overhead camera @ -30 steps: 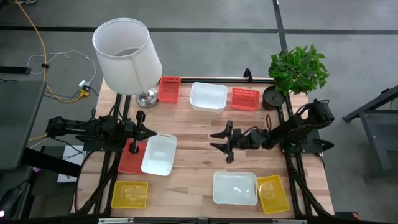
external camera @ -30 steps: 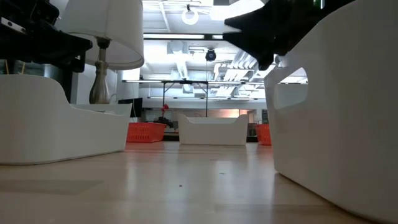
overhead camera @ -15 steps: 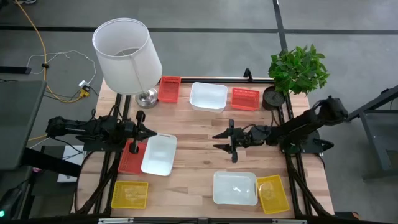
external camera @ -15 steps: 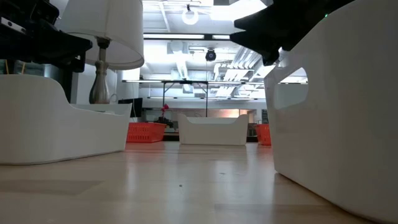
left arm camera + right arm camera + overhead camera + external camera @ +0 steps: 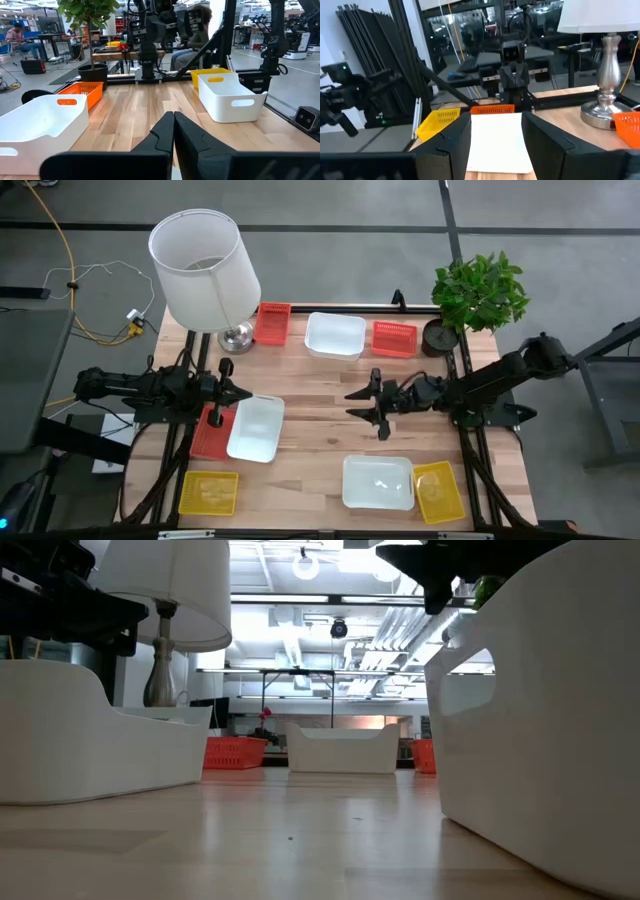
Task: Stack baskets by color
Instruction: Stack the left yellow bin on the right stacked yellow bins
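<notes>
**Baskets spread over the wood, right arm pulling back**

The pale wooden worktop [image 5: 320,430] stands on a grey floor, with a big white lamp [image 5: 205,270] at its far left corner and a potted plant [image 5: 480,292] at the far right. Behind it runs a workshop with ceiling lights and more benches. Along the far edge sit a red basket [image 5: 272,323], a white basket [image 5: 335,335] and another red basket [image 5: 394,338]. At the left, a white basket [image 5: 256,427] lies partly over a red one [image 5: 207,436], with a yellow basket [image 5: 209,492] nearer. Near right, a white basket [image 5: 378,482] touches a yellow basket [image 5: 438,491].

The left end effector [image 5: 238,393] hangs clenched and empty by the left pile. The right end effector [image 5: 365,407], fingers spread and empty, hovers mid-table; since a second ago it has shifted slightly rightward as its arm pulled back and lifted. The baskets have not moved.
</notes>
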{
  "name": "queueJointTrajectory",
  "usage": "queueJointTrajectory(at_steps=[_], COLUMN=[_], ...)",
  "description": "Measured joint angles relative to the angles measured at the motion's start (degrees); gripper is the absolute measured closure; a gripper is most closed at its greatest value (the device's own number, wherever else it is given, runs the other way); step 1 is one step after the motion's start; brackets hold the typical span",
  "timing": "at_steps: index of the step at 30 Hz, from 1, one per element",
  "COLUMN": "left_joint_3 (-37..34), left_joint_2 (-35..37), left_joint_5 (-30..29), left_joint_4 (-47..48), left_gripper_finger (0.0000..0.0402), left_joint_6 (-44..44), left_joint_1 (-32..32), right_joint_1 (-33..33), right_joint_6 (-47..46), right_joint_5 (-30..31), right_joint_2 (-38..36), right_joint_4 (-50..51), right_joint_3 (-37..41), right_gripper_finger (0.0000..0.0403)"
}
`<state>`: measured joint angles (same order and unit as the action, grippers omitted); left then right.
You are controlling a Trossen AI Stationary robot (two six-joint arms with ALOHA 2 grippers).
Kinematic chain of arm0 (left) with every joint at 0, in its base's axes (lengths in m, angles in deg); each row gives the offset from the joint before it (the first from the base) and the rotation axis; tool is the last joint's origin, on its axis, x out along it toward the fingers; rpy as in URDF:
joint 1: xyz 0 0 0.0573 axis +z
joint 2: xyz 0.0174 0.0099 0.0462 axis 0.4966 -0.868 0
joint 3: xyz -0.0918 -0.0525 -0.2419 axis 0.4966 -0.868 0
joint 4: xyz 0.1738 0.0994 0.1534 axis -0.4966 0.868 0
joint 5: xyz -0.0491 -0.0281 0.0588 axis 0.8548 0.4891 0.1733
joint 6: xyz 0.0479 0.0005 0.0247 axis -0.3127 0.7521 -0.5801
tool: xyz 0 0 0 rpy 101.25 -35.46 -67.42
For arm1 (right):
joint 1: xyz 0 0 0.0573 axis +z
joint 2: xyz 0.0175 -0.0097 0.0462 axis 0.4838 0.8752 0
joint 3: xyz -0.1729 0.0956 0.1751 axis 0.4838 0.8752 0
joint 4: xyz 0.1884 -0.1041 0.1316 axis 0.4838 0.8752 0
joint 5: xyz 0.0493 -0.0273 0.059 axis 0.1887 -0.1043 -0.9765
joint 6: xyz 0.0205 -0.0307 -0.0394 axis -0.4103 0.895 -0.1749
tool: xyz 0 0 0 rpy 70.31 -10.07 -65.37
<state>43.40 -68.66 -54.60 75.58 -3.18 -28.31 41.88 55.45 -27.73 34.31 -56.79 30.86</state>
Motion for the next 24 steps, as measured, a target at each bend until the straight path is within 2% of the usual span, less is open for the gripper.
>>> queueJointTrajectory(at_steps=[24], left_joint_3=[0.0], left_joint_2=[0.0], left_joint_5=[0.0], left_joint_4=[0.0], left_gripper_finger=[0.0401], left_joint_6=[0.0], left_joint_1=[0.0], right_joint_1=[-0.2], right_joint_6=[0.0], right_joint_5=[0.9], right_joint_2=[0.1], right_joint_4=[1.1], right_joint_3=[0.0], right_gripper_finger=[0.0242])
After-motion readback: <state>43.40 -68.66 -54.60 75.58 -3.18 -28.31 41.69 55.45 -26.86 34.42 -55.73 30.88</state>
